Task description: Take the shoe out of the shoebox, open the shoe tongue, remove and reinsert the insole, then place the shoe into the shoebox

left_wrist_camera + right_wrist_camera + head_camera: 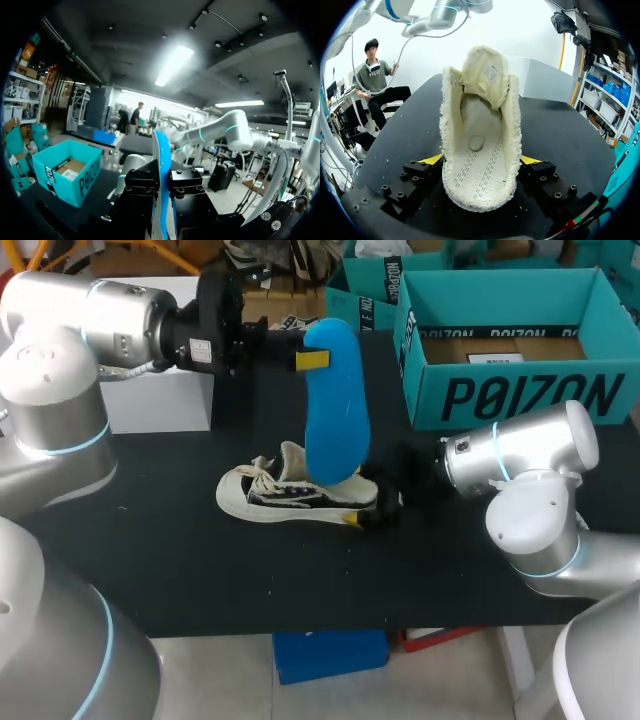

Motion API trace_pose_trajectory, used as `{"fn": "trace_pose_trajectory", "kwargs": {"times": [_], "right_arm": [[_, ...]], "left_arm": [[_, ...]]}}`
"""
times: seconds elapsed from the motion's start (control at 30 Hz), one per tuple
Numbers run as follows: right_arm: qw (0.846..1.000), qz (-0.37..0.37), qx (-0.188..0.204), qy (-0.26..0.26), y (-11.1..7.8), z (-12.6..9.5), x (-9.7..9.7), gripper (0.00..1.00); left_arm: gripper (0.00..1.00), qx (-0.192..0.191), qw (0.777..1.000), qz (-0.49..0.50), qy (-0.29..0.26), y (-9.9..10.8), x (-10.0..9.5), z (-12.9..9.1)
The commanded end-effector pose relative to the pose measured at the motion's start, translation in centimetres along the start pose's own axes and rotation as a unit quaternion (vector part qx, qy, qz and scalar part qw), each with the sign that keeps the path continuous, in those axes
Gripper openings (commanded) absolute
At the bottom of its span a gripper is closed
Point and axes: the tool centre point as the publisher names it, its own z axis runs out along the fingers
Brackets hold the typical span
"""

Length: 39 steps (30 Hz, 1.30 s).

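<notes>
The black table (200,570) carries the sneaker (290,495) at its middle, heel pinched from both sides by the right gripper (481,161), and the teal shoebox (520,395) at its far right corner. The left gripper (305,360) clamps the blue insole (335,410) upright above the sneaker. The footbed looks bare, so reinsertion seems next: lowering the insole end-first under the tongue. Whether its lower end touches the sneaker is unclear.
</notes>
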Motion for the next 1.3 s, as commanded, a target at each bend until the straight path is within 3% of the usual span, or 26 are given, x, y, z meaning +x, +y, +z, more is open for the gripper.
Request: {"fn": "trace_pose_trajectory", "kwargs": {"times": [0.03,0.4,0.73,0.77,0.8,0.83,0.87,1.3], "right_arm": [[1.000,0.001,0.001,-0.001,-0.1,0.2,0.0,0.00],[1.000,0.001,0.001,-0.001,-0.1,0.2,0.0,0.00],[1.000,0.001,0.001,-0.001,-0.1,0.2,0.0,0.00],[1.000,0.001,0.001,-0.001,-0.1,0.2,0.0,0.09],[1.000,0.001,0.001,-0.001,-0.1,0.2,0.0,0.42],[1.000,0.001,0.001,-0.001,-0.1,0.2,0.0,0.92],[1.000,0.001,0.001,-0.001,-0.1,0.2,0.0,1.00],[0.996,-0.001,0.090,0.012,0.3,-3.3,-0.6,1.00]], "left_arm": [[0.00,0.013,1.000,-0.008,0.002,-1.2,0.7,0.2],[0.00,0.020,1.000,-0.024,-0.005,-3.6,2.1,0.1],[0.00,0.024,0.999,-0.028,-0.004,-3.7,2.4,0.0],[0.00,0.024,0.999,-0.028,-0.004,-3.7,2.4,0.0],[0.00,0.024,0.999,-0.028,-0.004,-3.7,2.4,0.0],[0.00,0.024,0.999,-0.028,-0.004,-3.7,2.4,0.0],[0.00,0.024,0.999,-0.028,-0.004,-3.7,2.4,0.0],[0.00,0.024,0.999,-0.028,-0.004,-3.7,2.4,0.0]]}}
